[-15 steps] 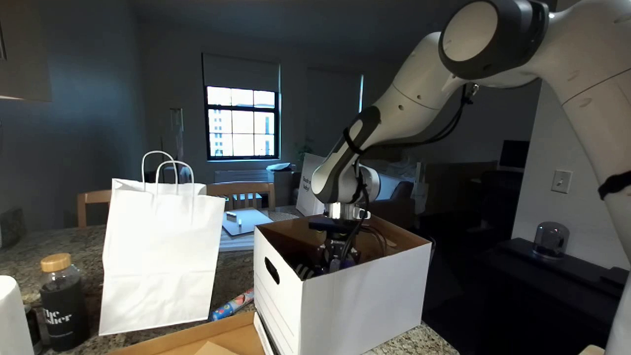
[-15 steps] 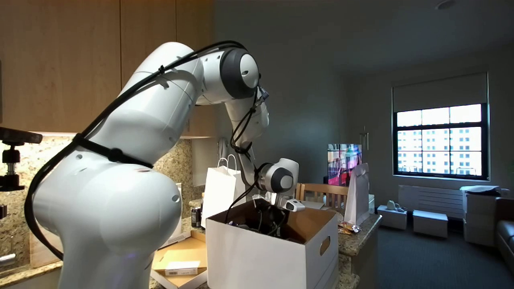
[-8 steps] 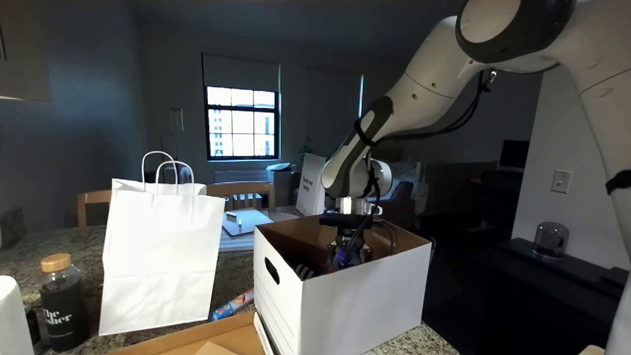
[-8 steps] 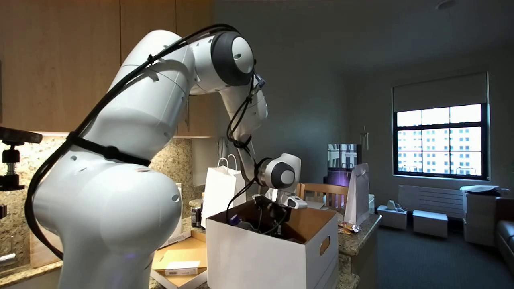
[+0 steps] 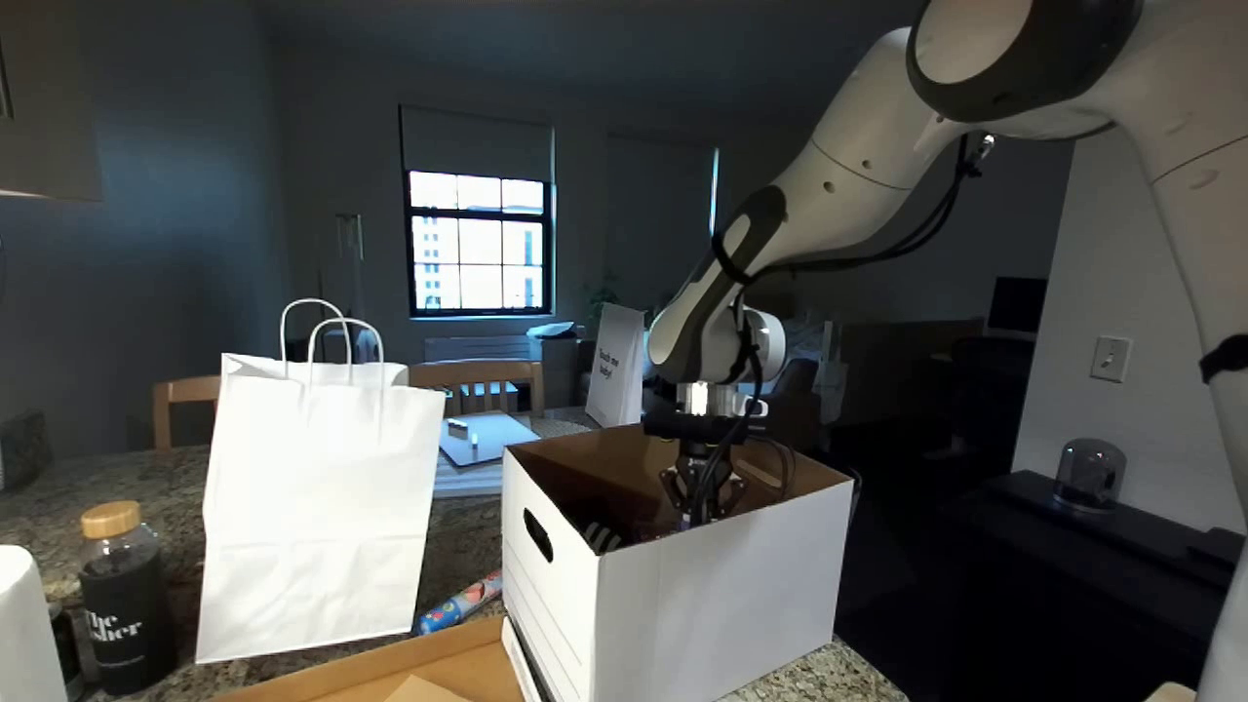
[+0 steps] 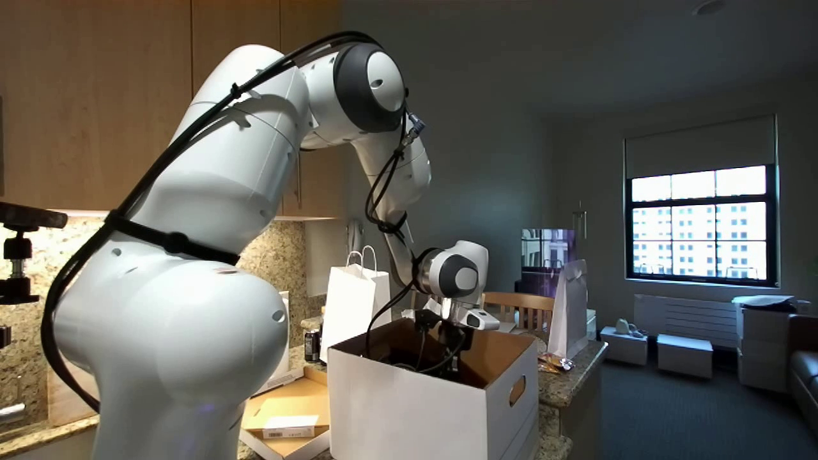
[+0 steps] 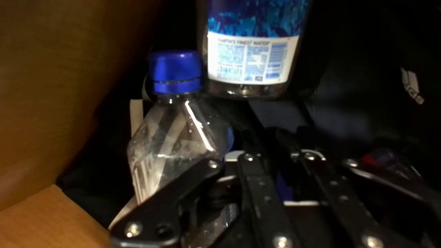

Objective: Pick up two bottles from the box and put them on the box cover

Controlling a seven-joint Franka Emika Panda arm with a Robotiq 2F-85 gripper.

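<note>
The white box stands on the counter in both exterior views, brown inside. My gripper reaches down into it, its tips hidden behind the wall from outside. In the wrist view a clear bottle with a blue cap leans beside my left finger, whose linkage covers its lower part. Farther in lies a bottle with a blue and white label, apart from my gripper. A blue sliver shows between the finger linkages. Dark fingertips against a dark background conceal whether they meet. The box cover, a shallow brown tray, lies beside the box.
A white paper bag, a dark bottle with a wooden lid and a patterned tube stand or lie near the cover. Inside the box are dark items with white lettering. A brown inner wall rises close by.
My gripper has risen slightly and shifted right in both exterior views. The blue cap that showed at the box rim half a second ago has dropped out of sight there.
</note>
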